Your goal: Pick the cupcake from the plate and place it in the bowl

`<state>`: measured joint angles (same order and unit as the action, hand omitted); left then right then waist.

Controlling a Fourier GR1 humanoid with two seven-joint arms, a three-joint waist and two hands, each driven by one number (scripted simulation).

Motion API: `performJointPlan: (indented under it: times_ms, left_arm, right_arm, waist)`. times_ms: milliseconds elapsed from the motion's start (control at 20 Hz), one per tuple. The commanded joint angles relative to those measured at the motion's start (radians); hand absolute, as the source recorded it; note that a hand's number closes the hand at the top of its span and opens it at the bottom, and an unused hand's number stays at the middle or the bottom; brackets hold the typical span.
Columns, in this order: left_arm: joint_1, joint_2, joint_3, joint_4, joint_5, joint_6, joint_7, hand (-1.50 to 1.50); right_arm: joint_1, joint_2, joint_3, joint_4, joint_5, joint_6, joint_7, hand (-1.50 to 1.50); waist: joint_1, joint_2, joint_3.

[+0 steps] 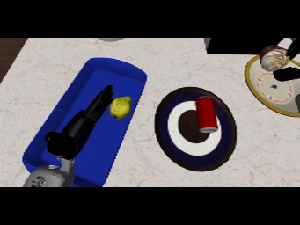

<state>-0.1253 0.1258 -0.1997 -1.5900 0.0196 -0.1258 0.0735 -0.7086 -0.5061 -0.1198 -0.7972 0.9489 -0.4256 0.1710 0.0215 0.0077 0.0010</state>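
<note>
In the head view, a dark bowl [195, 154] with a white ring and navy rim is sitting near the middle of the pale marble desk [178, 52]. A red can [206, 114] is lying on its side inside the bowl, across the white ring.

Up and to the right of the bowl, a yellow-rimmed plate [261, 91] is lying at the desk's right edge. The cupcake [273, 60] is showing at the plate's far end, over its rim, with the right hand [292, 66] at its right side; its black fingertips are at the right and lower edges of the cupcake, not wrapped around it. Whether the cupcake is touching the plate cannot be told.

To the left of the bowl, a blue tray [129, 72] is lying at a slant. A yellow lemon [119, 107] is resting inside it. The left hand [81, 127] is lying over the tray, fingers straight and together, their tips just beside the lemon, holding nothing.
</note>
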Motion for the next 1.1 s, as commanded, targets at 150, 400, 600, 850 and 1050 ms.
performJointPlan:
  times_ms: [150, 400, 600, 850, 1050]
  left_arm:
    - [-0.037, 0.0, 0.015, 0.01, 0.018, -0.023, 0.009, 0.0]
    - [-0.033, 0.01, 0.025, -0.002, 0.028, -0.042, 0.0, 0.0]
    - [-0.047, -0.029, 0.009, 0.029, -0.012, 0.004, 0.009, 0.0]
    - [-0.064, -0.007, 0.045, 0.036, 0.014, -0.025, 0.004, 0.0]
    - [-0.025, -0.009, 0.021, 0.0, -0.004, -0.017, 0.012, 0.0]
  right_arm:
    - [-0.092, -0.059, -0.065, 0.31, -0.058, 0.187, -0.045, 1.5]
    - [-0.138, -0.085, -0.156, 0.433, -0.177, 0.303, -0.214, -1.5]
    - [-0.161, -0.124, -0.2, 0.475, -0.212, 0.278, -0.377, -1.5]
    - [-0.178, -0.116, -0.284, 0.506, -0.272, 0.151, -0.406, -1.5]
    - [-0.144, -0.163, -0.418, 0.489, -0.398, 0.097, -0.461, -1.5]
  waist:
    - [0.027, 0.012, 0.001]
    - [0.029, 0.012, 0.002]
    - [0.019, 0.01, 0.002]
    - [0.017, 0.011, 0.002]
    - [0.008, 0.007, 0.003]
